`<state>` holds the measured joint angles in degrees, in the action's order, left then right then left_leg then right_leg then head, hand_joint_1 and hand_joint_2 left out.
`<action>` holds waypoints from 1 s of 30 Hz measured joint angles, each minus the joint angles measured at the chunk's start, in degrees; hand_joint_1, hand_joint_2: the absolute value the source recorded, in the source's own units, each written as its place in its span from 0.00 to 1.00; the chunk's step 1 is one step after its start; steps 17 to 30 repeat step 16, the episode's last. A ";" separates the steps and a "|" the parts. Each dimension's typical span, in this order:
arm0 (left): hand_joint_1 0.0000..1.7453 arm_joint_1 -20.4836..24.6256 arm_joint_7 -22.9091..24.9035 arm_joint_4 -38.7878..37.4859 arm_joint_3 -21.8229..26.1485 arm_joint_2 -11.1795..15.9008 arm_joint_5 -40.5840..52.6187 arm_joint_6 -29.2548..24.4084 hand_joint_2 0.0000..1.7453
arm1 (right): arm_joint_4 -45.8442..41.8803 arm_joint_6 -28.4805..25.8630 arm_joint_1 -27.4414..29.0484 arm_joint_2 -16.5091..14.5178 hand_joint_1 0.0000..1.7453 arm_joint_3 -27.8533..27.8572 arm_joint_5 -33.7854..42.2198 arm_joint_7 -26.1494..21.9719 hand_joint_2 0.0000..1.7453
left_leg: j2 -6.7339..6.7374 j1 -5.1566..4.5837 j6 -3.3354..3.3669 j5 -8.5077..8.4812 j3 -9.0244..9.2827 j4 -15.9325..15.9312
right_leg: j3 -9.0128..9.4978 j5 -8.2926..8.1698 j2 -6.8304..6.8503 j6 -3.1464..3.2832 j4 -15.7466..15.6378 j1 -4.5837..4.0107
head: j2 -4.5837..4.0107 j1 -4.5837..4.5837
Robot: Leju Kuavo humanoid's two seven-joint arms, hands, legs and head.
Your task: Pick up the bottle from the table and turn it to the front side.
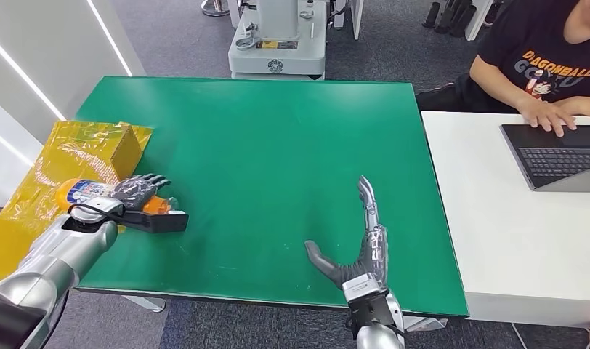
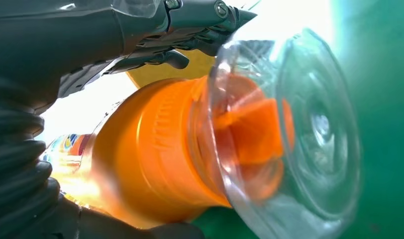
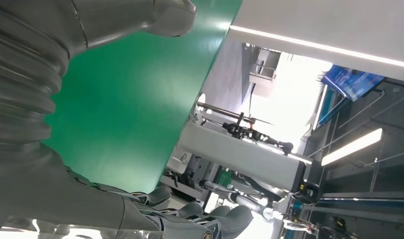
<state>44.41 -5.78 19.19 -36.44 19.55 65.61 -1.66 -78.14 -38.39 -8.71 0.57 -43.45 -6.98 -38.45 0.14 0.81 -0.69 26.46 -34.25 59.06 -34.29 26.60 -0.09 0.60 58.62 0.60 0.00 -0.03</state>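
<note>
Currently left hand (image 1: 136,195) fingers open over the orange bottle (image 1: 85,193), which lies on its side at the green table's (image 1: 277,160) edge. Right hand (image 1: 357,251) fingers spread, holding nothing.

The left wrist view looks along the left hand (image 2: 65,64), whose grey ribbed cover runs along one edge of the picture while its darker fingers (image 2: 190,25) reach over the bottle (image 2: 155,149). The bottle is close against the lens and is between that hand's open fingers and thumb, with part of the hand also showing dark on its other side. Its body is opaque orange plastic, and a strip of coloured label (image 2: 68,147) shows near the ribbed cover. The end facing outward is clear plastic, round and ridged, with orange showing through it. Beyond the bottle lies the green tabletop (image 2: 384,74), blurred, with a bright glare where the fingers end.
</note>
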 joint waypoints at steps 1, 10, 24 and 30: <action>0.00 -0.30 -0.26 0.00 0.42 0.09 -0.29 -1.42 1.00 | -0.01 0.05 0.06 0.00 0.00 0.00 -0.03 0.01 1.00 | 0.01 0.00 0.00 0.00 0.00 0.00 | -0.01 0.00 -0.01 0.00 0.00 0.00 | 0.00 -0.01; 0.00 -2.87 -8.40 1.25 5.72 1.58 -4.79 -16.83 1.00 | -0.64 0.05 0.83 0.06 0.00 0.02 -0.04 0.07 1.00 | 0.02 0.00 -0.02 0.00 -0.12 0.01 | -0.15 0.00 -0.03 0.00 -0.01 -0.01 | 0.00 0.00; 0.00 -2.94 -13.78 4.45 9.96 2.14 -7.51 -25.71 1.00 | -1.34 -0.21 1.35 0.24 0.00 0.04 0.08 0.20 1.00 | 0.02 -0.01 -0.02 0.00 -0.14 0.02 | -0.16 0.00 -0.03 0.00 -0.03 0.00 | 0.00 0.01; 0.00 -2.94 -13.78 4.45 9.96 2.14 -7.51 -25.71 1.00 | -1.34 -0.21 1.35 0.24 0.00 0.04 0.08 0.20 1.00 | 0.02 -0.01 -0.02 0.00 -0.14 0.02 | -0.16 0.00 -0.03 0.00 -0.03 0.00 | 0.00 0.01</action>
